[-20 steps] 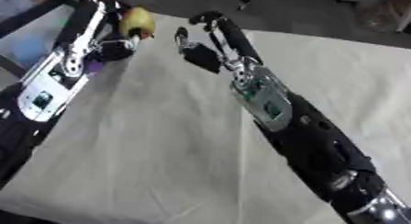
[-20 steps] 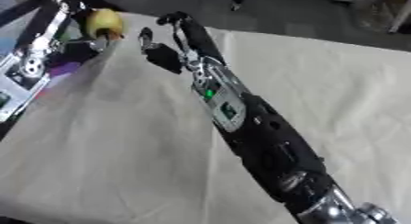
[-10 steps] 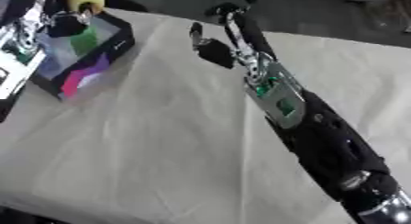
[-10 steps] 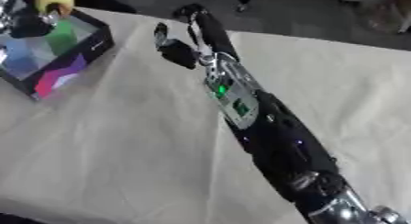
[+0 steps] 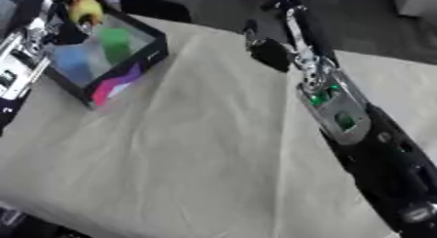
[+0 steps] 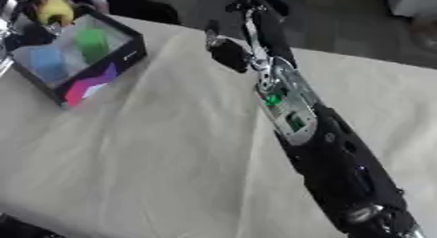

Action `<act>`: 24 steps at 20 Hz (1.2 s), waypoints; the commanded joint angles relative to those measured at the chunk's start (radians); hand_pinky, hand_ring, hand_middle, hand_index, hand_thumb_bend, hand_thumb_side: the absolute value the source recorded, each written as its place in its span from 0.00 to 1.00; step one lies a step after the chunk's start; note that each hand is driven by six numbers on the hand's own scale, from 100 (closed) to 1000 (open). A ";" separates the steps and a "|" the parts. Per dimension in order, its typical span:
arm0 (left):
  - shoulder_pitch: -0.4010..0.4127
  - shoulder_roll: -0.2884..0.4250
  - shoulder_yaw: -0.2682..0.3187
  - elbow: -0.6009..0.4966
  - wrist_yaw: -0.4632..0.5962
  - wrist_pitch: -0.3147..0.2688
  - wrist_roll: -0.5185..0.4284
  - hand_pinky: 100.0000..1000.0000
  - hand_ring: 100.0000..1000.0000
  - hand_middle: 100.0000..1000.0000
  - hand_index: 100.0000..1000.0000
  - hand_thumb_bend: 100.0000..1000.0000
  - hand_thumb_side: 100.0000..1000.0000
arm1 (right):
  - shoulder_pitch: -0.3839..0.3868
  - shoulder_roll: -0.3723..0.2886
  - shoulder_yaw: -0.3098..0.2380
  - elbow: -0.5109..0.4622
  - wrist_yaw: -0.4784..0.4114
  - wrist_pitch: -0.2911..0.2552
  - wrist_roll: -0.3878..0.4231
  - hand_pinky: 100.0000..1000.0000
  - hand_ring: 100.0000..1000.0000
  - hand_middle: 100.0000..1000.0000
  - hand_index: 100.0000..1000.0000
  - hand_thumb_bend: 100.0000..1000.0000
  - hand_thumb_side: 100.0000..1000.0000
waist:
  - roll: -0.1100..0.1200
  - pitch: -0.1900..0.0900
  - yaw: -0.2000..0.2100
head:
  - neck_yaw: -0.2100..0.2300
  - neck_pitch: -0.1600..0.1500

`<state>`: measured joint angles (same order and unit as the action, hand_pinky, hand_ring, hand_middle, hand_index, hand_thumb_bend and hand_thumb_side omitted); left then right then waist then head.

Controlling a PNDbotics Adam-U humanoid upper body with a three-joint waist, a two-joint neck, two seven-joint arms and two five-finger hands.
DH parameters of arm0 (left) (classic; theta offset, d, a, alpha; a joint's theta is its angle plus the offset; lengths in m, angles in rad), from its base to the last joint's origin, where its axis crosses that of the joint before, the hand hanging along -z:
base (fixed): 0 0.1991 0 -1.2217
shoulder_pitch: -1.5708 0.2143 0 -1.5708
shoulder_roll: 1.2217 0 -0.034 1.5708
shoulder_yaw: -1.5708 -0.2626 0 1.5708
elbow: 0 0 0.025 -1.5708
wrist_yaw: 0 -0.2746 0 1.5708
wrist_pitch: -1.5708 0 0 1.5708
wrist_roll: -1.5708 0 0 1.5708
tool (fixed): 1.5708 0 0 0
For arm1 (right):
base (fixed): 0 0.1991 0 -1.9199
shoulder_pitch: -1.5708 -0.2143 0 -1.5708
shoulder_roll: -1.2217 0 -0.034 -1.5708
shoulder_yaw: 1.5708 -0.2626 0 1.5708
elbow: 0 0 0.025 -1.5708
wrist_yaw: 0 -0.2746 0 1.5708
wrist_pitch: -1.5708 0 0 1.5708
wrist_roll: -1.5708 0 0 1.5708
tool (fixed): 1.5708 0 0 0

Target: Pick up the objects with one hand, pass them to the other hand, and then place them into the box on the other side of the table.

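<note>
A black-rimmed box (image 5: 143, 60) with a purple and pink side stands at the table's upper left. Inside it lie a green object (image 5: 115, 43) and a blue one (image 5: 73, 66). My left hand (image 5: 60, 28) is at the box's far left corner, shut on a small yellow object (image 5: 85, 10) held just above the rim. My right arm crosses the table from the lower right, and its hand (image 6: 228, 51) hangs open and empty over the far table edge, to the right of the box.
A wrinkled beige cloth (image 5: 196, 149) covers the table. Dark floor lies beyond the far edge, with a pale object (image 5: 416, 0) at the upper right corner.
My left arm has moved, bringing the box into clearer view. My left hand has carried the yellow object over to the box's far corner. The right hand has stayed open.
</note>
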<state>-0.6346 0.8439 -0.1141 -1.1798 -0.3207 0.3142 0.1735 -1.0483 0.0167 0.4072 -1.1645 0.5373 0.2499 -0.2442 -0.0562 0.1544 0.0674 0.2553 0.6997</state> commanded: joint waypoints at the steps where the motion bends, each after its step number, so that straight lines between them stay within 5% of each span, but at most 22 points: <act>1: -0.021 0.034 0.018 0.034 -0.006 -0.008 0.012 0.86 0.51 0.28 0.32 0.00 0.00 | -0.025 -0.029 -0.016 -0.029 0.008 0.008 -0.002 0.90 0.80 0.83 0.77 0.00 0.42 | 0.009 0.002 0.001 | 0.013 -0.026; 4: -0.025 0.029 0.014 0.064 -0.010 -0.015 0.004 0.87 0.54 0.36 0.44 0.04 0.00 | -0.026 -0.042 -0.022 -0.030 -0.002 0.017 -0.003 0.90 0.80 0.83 0.77 0.00 0.42 | 0.003 0.001 -0.001 | 0.012 -0.032; 6: -0.031 0.026 0.010 0.086 -0.037 -0.025 -0.008 0.90 0.66 0.52 0.64 0.21 0.01 | -0.026 -0.045 -0.024 -0.033 -0.009 0.020 -0.005 0.90 0.80 0.83 0.77 0.00 0.43 | -0.001 0.000 -0.002 | 0.009 -0.031; 9: -0.036 0.023 0.004 0.104 -0.118 -0.032 -0.022 0.95 0.79 0.71 0.87 0.47 0.63 | -0.024 -0.048 -0.025 -0.037 -0.014 0.021 -0.008 0.90 0.80 0.83 0.77 0.00 0.46 | -0.004 0.000 -0.002 | 0.001 -0.024; 10: -0.037 0.022 0.004 0.110 -0.145 -0.027 -0.029 0.95 0.80 0.71 0.88 0.48 0.66 | -0.023 -0.050 -0.026 -0.038 -0.016 0.021 -0.008 0.90 0.80 0.83 0.77 0.00 0.45 | -0.004 0.000 -0.002 | -0.005 -0.020; 16: -0.037 0.019 0.017 0.112 -0.204 0.007 -0.039 0.95 0.79 0.71 0.87 0.52 0.52 | -0.018 -0.062 -0.032 -0.044 -0.026 0.022 -0.015 0.90 0.80 0.83 0.77 0.00 0.45 | -0.006 -0.001 -0.006 | -0.038 0.000; 18: -0.036 0.019 0.022 0.102 -0.194 0.007 -0.031 0.95 0.79 0.70 0.86 0.42 0.45 | -0.015 -0.064 -0.035 -0.050 -0.026 0.022 -0.022 0.90 0.80 0.83 0.77 0.00 0.45 | -0.004 -0.002 -0.006 | -0.043 0.002; 19: -0.034 0.020 0.026 0.096 -0.185 0.010 -0.026 0.95 0.78 0.69 0.85 0.23 0.35 | -0.012 -0.064 -0.037 -0.053 -0.026 0.021 -0.025 0.90 0.80 0.83 0.77 0.00 0.46 | -0.003 -0.002 -0.007 | -0.046 0.003; 20: -0.032 0.020 0.031 0.088 -0.171 0.017 -0.017 0.95 0.78 0.69 0.84 0.18 0.33 | -0.010 -0.065 -0.039 -0.057 -0.025 0.021 -0.029 0.90 0.80 0.83 0.77 0.00 0.46 | -0.002 -0.002 -0.007 | -0.049 0.004; 21: -0.029 0.019 0.035 0.077 -0.154 0.025 -0.007 0.95 0.77 0.68 0.83 0.02 0.23 | -0.008 -0.065 -0.040 -0.060 -0.025 0.021 -0.032 0.90 0.80 0.83 0.77 0.00 0.47 | -0.001 -0.003 -0.007 | -0.052 0.005; 23: -0.022 0.021 0.038 0.054 -0.119 0.036 0.010 0.97 0.76 0.67 0.81 0.00 0.24 | -0.005 -0.066 -0.042 -0.063 -0.026 0.022 -0.036 0.90 0.80 0.84 0.77 0.00 0.49 | 0.000 -0.003 -0.007 | -0.058 0.006; 24: -0.010 0.015 0.054 -0.003 -0.067 0.022 0.026 0.97 0.76 0.68 0.81 0.00 0.33 | -0.001 -0.070 -0.050 -0.065 -0.028 0.027 -0.041 0.90 0.81 0.84 0.78 0.00 0.45 | 0.001 -0.003 -0.004 | -0.078 0.010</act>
<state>-0.6311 0.8333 -0.0819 -1.1405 -0.4164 0.3375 0.1843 -1.0337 -0.0330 0.3702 -1.2039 0.5130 0.2754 -0.2770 -0.0591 0.1551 0.0631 0.1891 0.7032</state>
